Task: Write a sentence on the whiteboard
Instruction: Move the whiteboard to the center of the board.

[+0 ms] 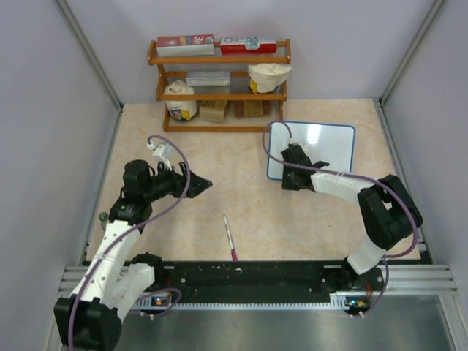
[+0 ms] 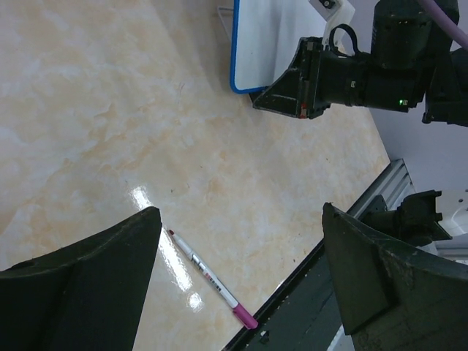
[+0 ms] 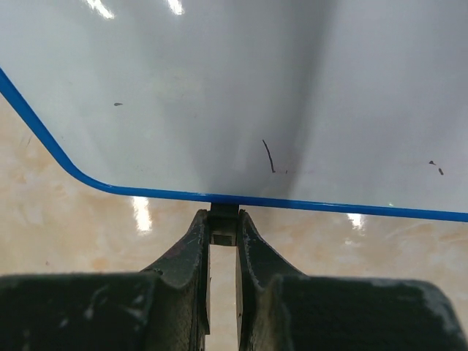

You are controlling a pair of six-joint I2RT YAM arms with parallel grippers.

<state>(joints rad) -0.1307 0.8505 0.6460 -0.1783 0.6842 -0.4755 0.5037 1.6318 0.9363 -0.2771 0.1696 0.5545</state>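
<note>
nearest the camera is the black rail (image 1: 248,274) both arms are bolted to. just past it a pen (image 1: 229,238) lies loose on the marbled table (image 1: 241,197), pink end toward the rail, about halfway between the two arms and touching nothing.

the left gripper (image 2: 241,212) hangs over the left-middle of the table with its jaws spread wide and nothing between them. from its own camera the pen sits below and between the two fingers, down on the tabletop.

the right gripper (image 3: 224,219) is out at the near left edge of the whiteboard (image 1: 329,142). its jaws are pulled in narrow, pinching a small dark tab right against the blue frame. looks like one of the board's feet, but i can't say for sure.

the whiteboard lies on the far right part of the table. it's mostly blank, with one short dark stroke (image 3: 269,156) and a couple of specks.

at the back stands a wooden shelf (image 1: 219,129) with boxes and bags on it, just left of the board.
</note>
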